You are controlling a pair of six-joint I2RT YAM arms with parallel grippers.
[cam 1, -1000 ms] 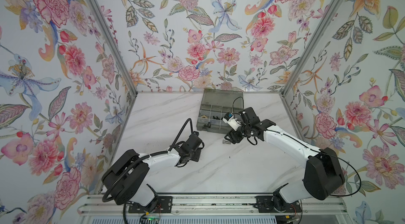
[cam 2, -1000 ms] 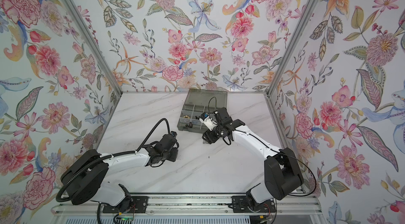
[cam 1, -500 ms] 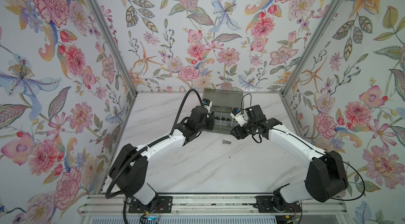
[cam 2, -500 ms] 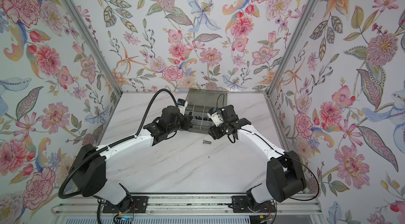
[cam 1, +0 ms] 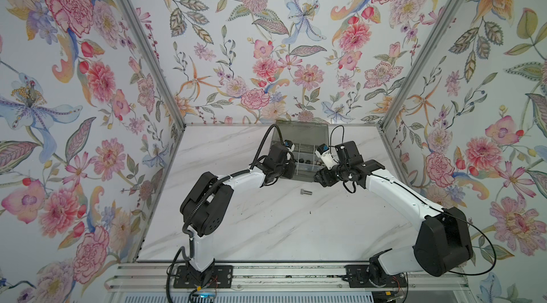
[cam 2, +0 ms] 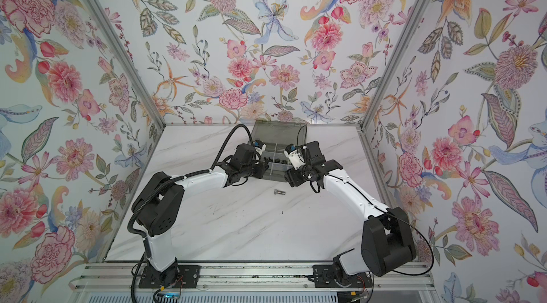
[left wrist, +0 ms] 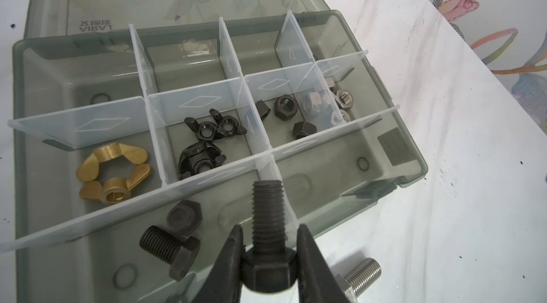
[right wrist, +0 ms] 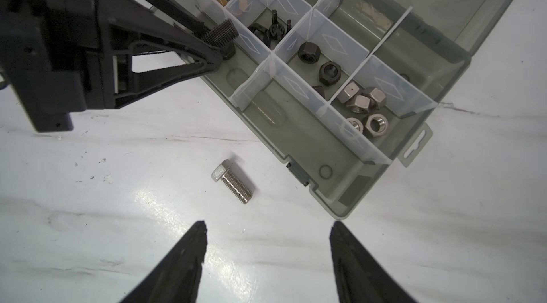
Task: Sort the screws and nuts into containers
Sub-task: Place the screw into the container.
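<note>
While the left gripper [left wrist: 269, 229] pinches one black bolt [left wrist: 266, 203], the right gripper [right wrist: 268, 224] gapes near one silver bolt [right wrist: 233, 181].

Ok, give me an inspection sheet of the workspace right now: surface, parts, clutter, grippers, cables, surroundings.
Surface: white marble table, scattered dark specks.
Job's things: organiser box open at the back; brass wing nuts, black wing nuts, black hex nuts and silver hex nuts in separate compartments; two black bolts in a front compartment; silver bolt loose on the table before the box.
Clutter: nothing seen.
Grippers: left gripper shut on a black bolt over the box's front; right gripper open, empty, near the silver bolt.
Cables: left arm cable arcs up beside the lid; thin cable loops above the right wrist.
Surroundings: floral walls on three sides; metal rail in front.
</note>
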